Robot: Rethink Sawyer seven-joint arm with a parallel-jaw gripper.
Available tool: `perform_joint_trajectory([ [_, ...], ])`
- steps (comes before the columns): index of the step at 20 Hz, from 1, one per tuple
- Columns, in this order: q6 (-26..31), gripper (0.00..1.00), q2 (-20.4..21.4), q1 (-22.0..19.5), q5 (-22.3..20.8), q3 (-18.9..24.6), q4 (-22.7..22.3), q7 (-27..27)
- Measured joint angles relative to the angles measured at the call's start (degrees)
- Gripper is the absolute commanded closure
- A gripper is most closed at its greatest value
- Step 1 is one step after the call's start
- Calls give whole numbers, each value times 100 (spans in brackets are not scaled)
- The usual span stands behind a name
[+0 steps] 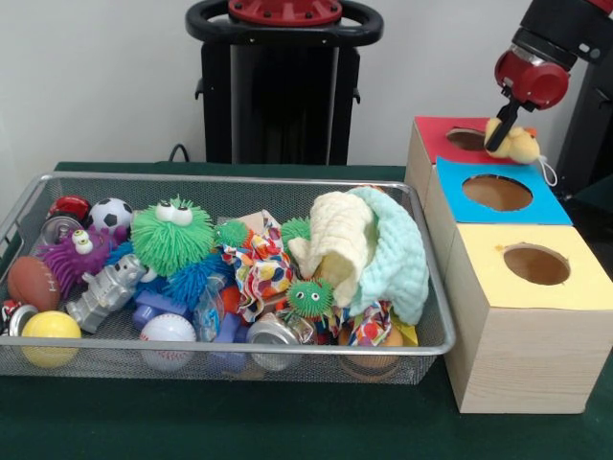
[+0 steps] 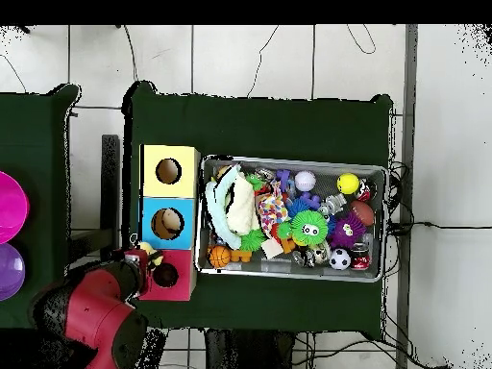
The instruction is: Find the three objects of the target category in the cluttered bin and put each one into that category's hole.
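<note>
While gripper [image 1: 501, 142] pinches yellow plush [image 1: 518, 143] beside red hole [image 1: 465, 139], bin [image 1: 433, 347] sits left.

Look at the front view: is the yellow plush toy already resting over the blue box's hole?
No, the gripper holds the yellow plush toy at the red box.

Bin [image 1: 230, 350] left of three boxes [image 1: 522, 316]; toys inside bin.

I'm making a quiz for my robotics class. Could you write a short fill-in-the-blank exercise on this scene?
1. The pincer holds a yellow plush toy over the ___ box.
2. The box between the other two has a ___ top.
3. The large green fuzzy toy lies in the wire ___.

Missing words: red; blue; bin
</note>
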State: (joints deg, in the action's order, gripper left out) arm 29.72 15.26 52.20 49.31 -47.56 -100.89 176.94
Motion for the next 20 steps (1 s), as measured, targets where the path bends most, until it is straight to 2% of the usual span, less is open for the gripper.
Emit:
perform_joint_trajectory([
  [20, 0, 100, 236, -170, -1, -1, -75, 0],
])
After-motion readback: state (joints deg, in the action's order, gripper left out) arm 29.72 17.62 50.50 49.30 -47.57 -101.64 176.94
